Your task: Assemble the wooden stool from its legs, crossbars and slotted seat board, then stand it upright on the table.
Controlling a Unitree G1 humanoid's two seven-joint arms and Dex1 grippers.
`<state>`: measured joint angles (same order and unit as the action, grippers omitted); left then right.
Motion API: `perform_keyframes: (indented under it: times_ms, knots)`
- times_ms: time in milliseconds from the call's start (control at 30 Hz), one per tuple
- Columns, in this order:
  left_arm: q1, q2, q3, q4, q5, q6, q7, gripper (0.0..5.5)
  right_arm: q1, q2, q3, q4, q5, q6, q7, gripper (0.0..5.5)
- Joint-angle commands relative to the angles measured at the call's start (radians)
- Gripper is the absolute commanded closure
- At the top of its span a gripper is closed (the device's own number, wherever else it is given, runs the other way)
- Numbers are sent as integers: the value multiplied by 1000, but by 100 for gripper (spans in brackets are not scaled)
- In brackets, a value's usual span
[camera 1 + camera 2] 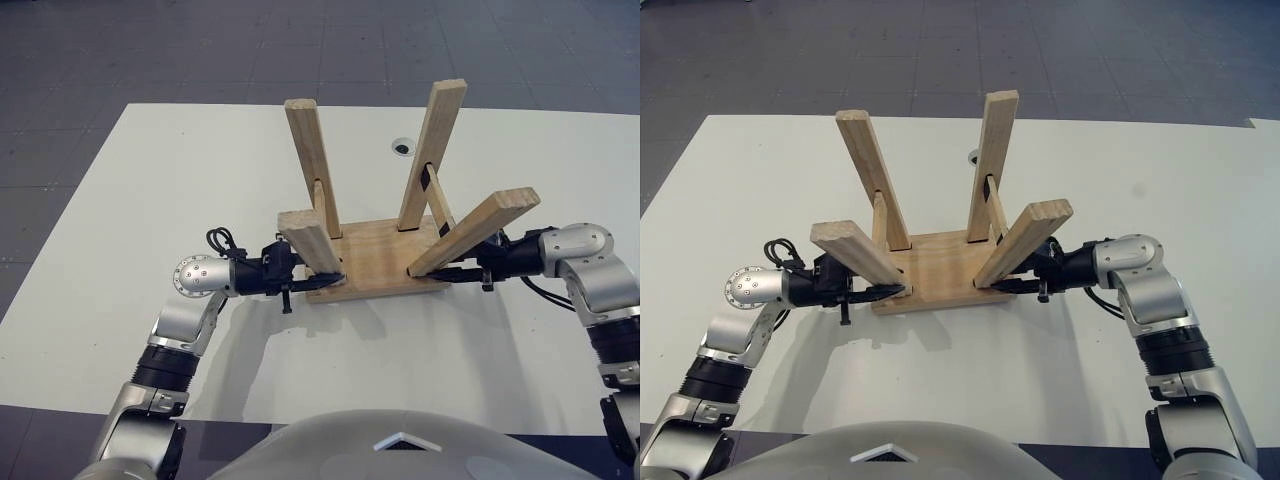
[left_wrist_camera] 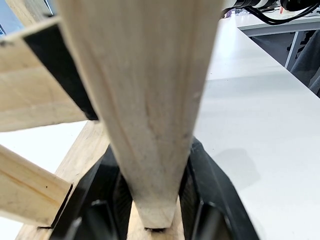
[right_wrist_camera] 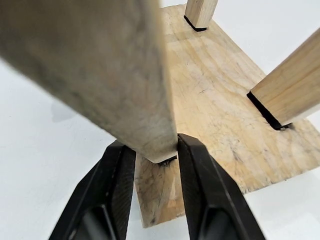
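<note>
Four legs point(image 1: 312, 150) slotted into one seat board point(image 1: 375, 262).

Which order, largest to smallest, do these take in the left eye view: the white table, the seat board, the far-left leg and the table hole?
1. white table
2. seat board
3. far-left leg
4. table hole

Left gripper point(image 1: 318, 284), right gripper point(image 1: 435, 271), each tight on a leg point(image 1: 310, 245)

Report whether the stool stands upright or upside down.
Upside down: the seat board lies on the table, legs pointing up.
</note>
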<state>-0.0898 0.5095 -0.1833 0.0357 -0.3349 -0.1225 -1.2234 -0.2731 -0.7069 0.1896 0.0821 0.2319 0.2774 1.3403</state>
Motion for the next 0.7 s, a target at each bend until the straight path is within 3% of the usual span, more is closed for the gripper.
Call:
perform_keyframes:
  times_ms: [33,133,300,467,600,700]
  knots:
    - [-14,-20,-15,-27,-32,13,-19,440,-20,41,16,-57,30,4,-8,429]
    - [-41,-18,0,-44,-65,130,19,440,-10,25,12,-110,83,139,2,429]
    - [-110,37,1,-124,-142,623,124,440,-74,-5,-28,-209,220,480,4,429]
    - [-131,53,62,-203,-224,845,212,440,-125,-31,-62,-306,325,747,-22,429]
    - [-204,60,95,-199,-392,1155,210,440,-198,-9,-106,-326,451,1009,-49,429]
    - [-257,48,129,-185,-460,1234,206,440,-277,34,-149,-267,522,1163,-57,429]
